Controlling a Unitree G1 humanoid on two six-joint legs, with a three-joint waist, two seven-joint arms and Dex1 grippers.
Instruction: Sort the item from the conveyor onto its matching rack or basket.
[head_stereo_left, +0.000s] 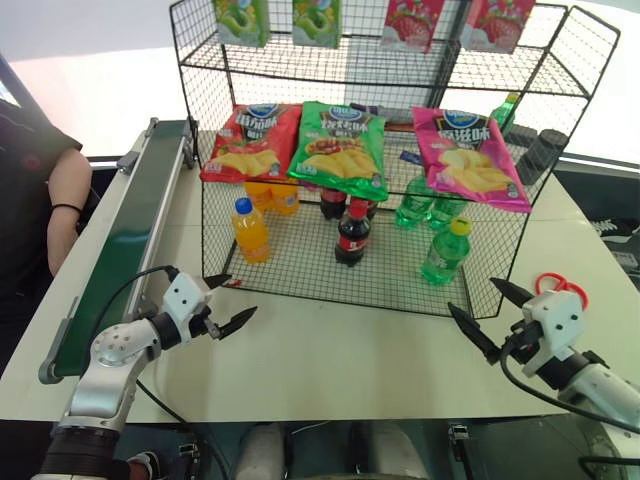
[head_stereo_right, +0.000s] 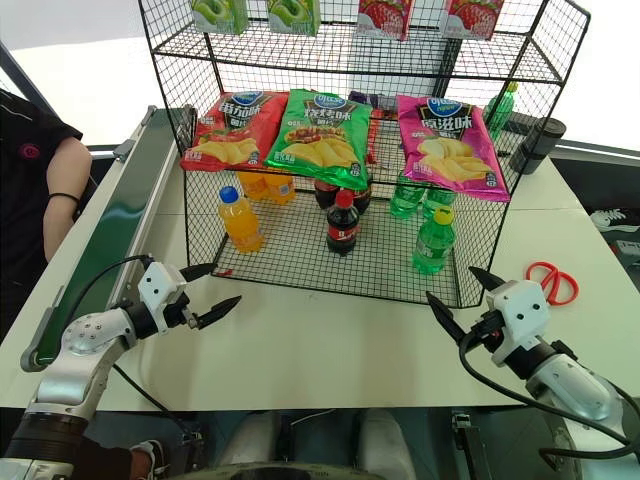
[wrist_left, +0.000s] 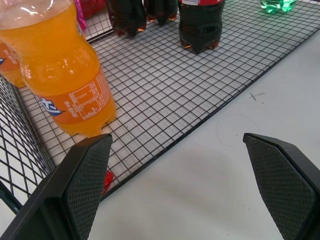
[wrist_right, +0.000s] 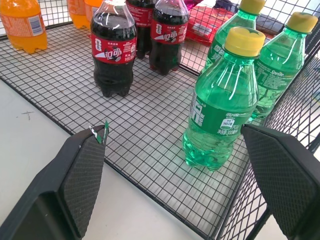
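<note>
The item, a clear-green bottle (head_stereo_left: 445, 252) with a yellow cap, stands upright in the front right of the black wire rack's (head_stereo_left: 300, 262) lowest basket tier. Two like bottles (wrist_right: 280, 65) stand just behind it. My right gripper (head_stereo_left: 472, 295) hovers open and empty over the white table, just in front of that basket corner, pointing at the item (wrist_right: 220, 105). At the basket's front left corner my left gripper (head_stereo_left: 238, 297) is also open and empty, close to an orange bottle (wrist_left: 65, 75). The dark-green conveyor (head_stereo_left: 130, 230) runs along the table's left side with nothing on its belt.
Orange bottles (head_stereo_left: 250, 230) and cola bottles (head_stereo_left: 351, 235) stand in the basket. Chip bags (head_stereo_left: 340, 150) lie on the tier above. Red scissors (head_stereo_left: 560, 285) lie on the table at right, a black tumbler (head_stereo_left: 540, 155) behind them. A person's arm (head_stereo_left: 60, 190) rests beside the conveyor.
</note>
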